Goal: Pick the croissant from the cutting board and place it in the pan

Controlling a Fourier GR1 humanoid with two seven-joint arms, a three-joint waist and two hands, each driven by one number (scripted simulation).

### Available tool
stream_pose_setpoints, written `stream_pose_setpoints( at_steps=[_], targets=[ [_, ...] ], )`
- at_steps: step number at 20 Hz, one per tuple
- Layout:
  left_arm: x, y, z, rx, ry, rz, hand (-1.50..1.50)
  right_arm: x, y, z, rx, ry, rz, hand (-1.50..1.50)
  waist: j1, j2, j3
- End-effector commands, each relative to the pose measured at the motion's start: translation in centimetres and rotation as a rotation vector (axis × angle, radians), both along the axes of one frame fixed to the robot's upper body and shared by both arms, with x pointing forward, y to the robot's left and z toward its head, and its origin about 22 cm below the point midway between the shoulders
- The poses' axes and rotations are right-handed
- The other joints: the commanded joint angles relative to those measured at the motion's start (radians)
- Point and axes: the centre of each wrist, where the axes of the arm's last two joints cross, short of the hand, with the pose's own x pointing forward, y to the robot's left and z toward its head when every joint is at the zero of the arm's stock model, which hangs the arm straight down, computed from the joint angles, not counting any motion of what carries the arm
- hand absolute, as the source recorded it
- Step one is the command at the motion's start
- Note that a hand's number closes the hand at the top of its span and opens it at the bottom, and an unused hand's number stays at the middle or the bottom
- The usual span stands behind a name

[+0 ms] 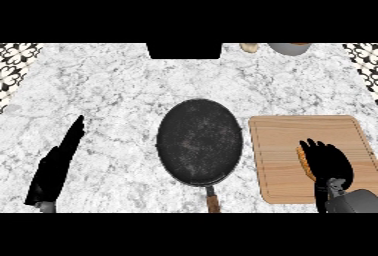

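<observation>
A dark round pan (199, 142) lies in the middle of the marble counter, its brown handle (212, 202) pointing toward me. To its right sits a wooden cutting board (284, 135). My right hand (328, 162) is on the board, fingers curled over the croissant (303, 161), of which only a brown strip shows at the hand's left side. My left hand (57, 167) rests at the lower left, fingers straight and pointing away, well clear of the pan.
At the counter's far edge are a dark rectangular object (184, 50), a small tan item (249, 47) and a grey bowl (288, 48). Patterned tile shows at both upper corners.
</observation>
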Motion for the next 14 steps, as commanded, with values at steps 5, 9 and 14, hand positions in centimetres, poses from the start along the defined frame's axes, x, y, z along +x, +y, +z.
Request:
stream_pose_setpoints(
  at_steps=[5, 9, 14],
  targets=[
    [-0.6, -0.2, 0.8, -0.009, -0.006, -0.018, 0.0, 1.4, 0.3, -1.5, 0.089, -0.045, 0.01, 1.5, 0.004, 0.0, 0.0],
    [-0.7, -0.1, -0.9, 0.01, 0.002, 0.007, 0.0, 0.1, -0.8, -2.4, 0.147, -0.012, -0.016, 1.5, 0.0, 0.0, 0.0],
    [0.8, -0.8, -0.4, -0.003, 0.002, -0.019, 0.0, 1.1, -1.6, -1.4, 0.265, 0.001, 0.007, 1.5, -0.002, 0.001, 0.0]
  ],
)
